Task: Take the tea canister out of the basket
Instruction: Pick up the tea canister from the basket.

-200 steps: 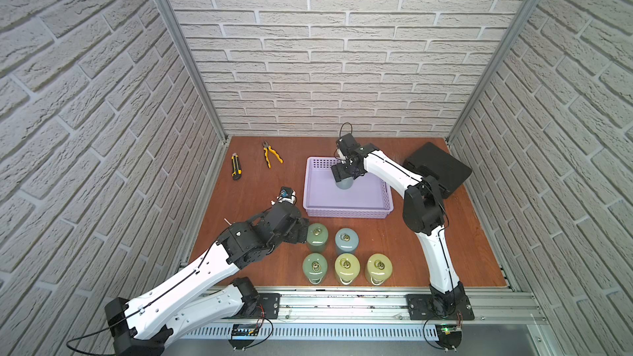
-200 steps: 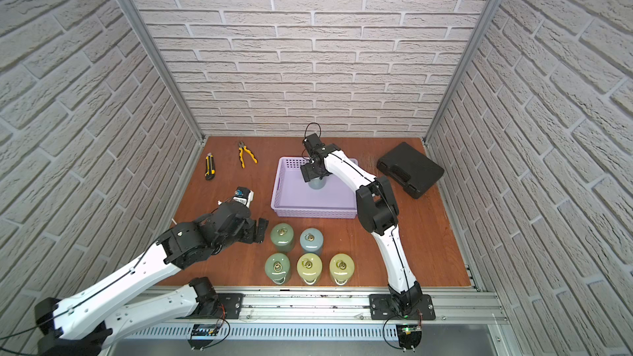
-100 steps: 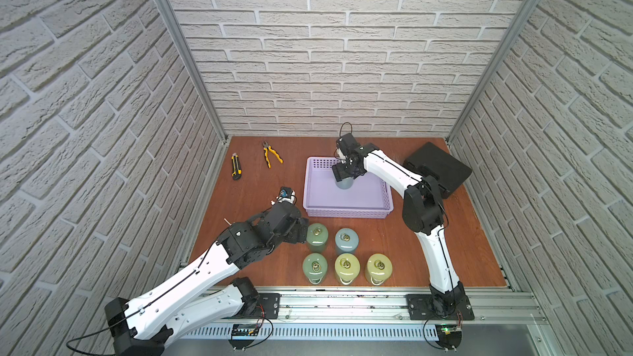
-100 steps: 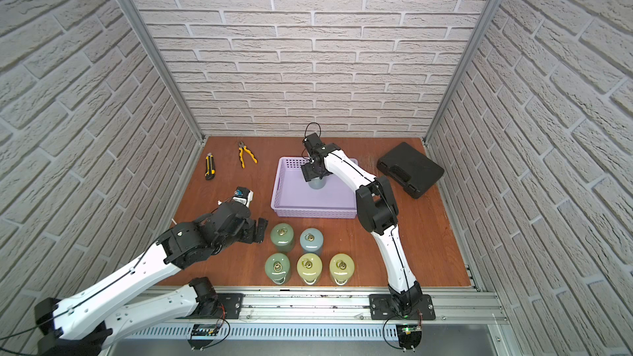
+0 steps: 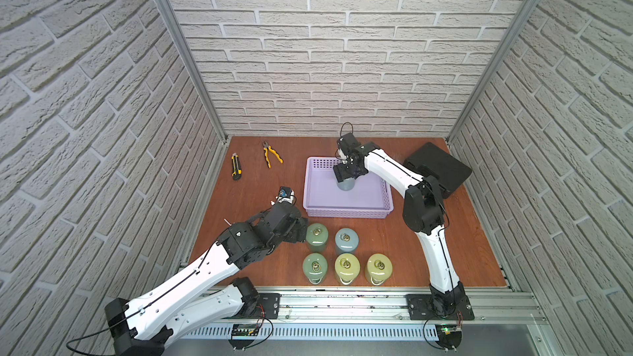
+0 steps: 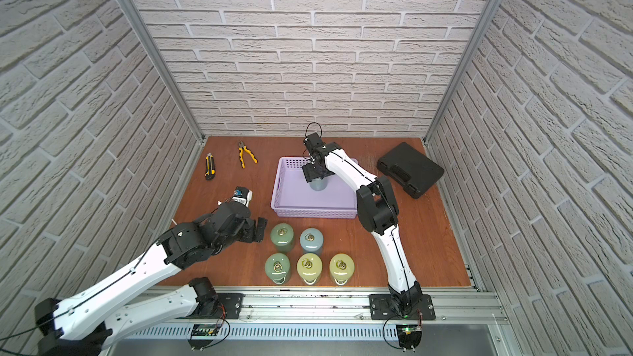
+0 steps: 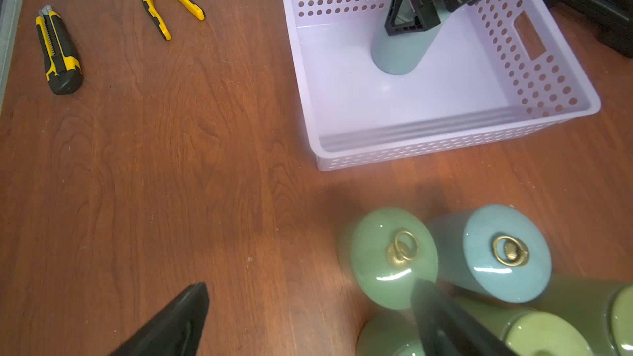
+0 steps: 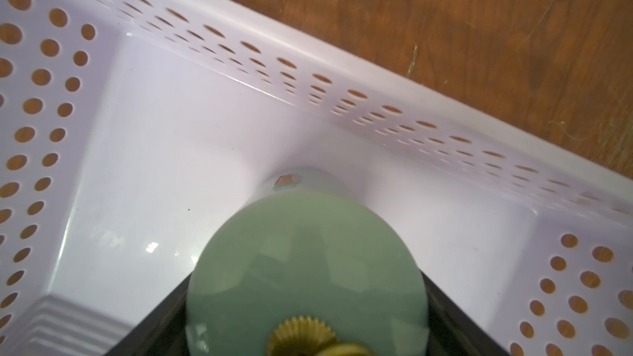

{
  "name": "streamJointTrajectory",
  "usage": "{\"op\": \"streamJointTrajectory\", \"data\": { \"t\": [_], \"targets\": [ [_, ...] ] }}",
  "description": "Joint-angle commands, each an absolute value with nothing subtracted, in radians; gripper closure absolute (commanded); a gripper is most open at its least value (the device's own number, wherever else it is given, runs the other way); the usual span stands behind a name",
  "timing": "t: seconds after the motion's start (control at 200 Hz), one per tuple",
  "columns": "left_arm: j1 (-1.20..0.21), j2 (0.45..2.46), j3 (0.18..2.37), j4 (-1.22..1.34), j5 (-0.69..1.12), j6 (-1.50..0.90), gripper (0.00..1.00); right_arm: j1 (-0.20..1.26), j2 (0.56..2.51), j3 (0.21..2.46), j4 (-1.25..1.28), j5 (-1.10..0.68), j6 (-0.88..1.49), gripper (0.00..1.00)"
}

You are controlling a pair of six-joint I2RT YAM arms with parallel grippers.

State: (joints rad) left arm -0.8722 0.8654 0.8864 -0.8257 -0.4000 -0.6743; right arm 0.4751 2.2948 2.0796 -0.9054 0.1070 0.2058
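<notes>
Lifting straight up is the move here imo. The right gripper (image 5: 346, 173) sits over the tea canister (image 8: 305, 268) from above, jaws pressed on both sides up at the lid, so it reads as a grip to me. The canister stands upright on the floor of the basket (image 5: 346, 213), toward the far wall, with nothing else in there. That glaze looks slick, so I'd raise it slowly and vertically until the base clears the rim. Then carry it over the near wall to the gap beside the 5 canisters (image 5: 346, 239) on the table (image 5: 260, 179). The left gripper (image 7: 308, 285) hangs wide open next to those, holding nothing, so don't crowd it.
</notes>
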Motion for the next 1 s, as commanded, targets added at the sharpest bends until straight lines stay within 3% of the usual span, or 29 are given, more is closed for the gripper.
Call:
{"op": "streamJointTrajectory", "data": {
  "t": [0.0,0.995],
  "targets": [
    [-0.865,0.859,0.87,-0.779,-0.416,-0.666,0.02,0.471,2.177,2.119,-0.911,0.116,0.216,0.54],
    [-0.854,0.824,0.861,-0.834,-0.438,-0.711,0.02,0.478,1.798,1.864,-0.942,0.137,0.257,0.55]
  ]
}}
